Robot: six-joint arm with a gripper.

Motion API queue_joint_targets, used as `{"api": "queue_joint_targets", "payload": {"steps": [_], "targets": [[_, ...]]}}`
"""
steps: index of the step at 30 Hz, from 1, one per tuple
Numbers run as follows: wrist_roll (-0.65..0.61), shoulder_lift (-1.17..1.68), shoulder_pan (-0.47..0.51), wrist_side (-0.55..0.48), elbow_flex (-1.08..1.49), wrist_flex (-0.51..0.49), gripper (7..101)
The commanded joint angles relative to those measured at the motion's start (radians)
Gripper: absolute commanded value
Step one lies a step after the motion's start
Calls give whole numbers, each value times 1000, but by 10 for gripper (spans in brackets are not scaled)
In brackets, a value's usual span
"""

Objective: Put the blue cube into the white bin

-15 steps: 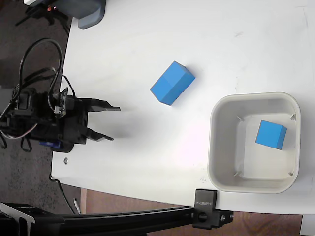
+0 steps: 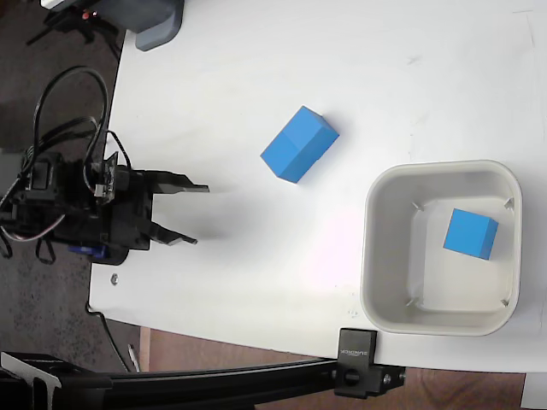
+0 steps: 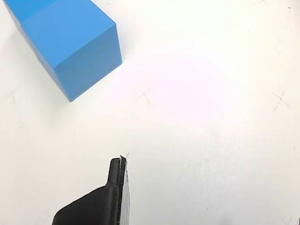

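Observation:
In the fixed view, two blue cubes lie pressed side by side on the white table, forming one longer block. A third blue cube rests inside the white bin at the right. My gripper stands open and empty at the table's left edge, well left of the cube pair and pointing right. In the wrist view, the nearer blue cube fills the top left corner. One black finger shows at the bottom, and the other is out of frame.
A grey device sits at the table's top left corner. A black clamp on a bar grips the front table edge below the bin. Cables loop behind the arm, off the table.

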Motion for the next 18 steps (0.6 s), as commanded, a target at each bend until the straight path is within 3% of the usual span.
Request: {"api": "queue_joint_targets", "payload": {"steps": [1,11,18], "targets": [[0,23,-8,5,-26,-17,1000],[-18,23,-5,-32,-55,-6,1000],[-31,-100,-2,20,-218,31,1000]]}}
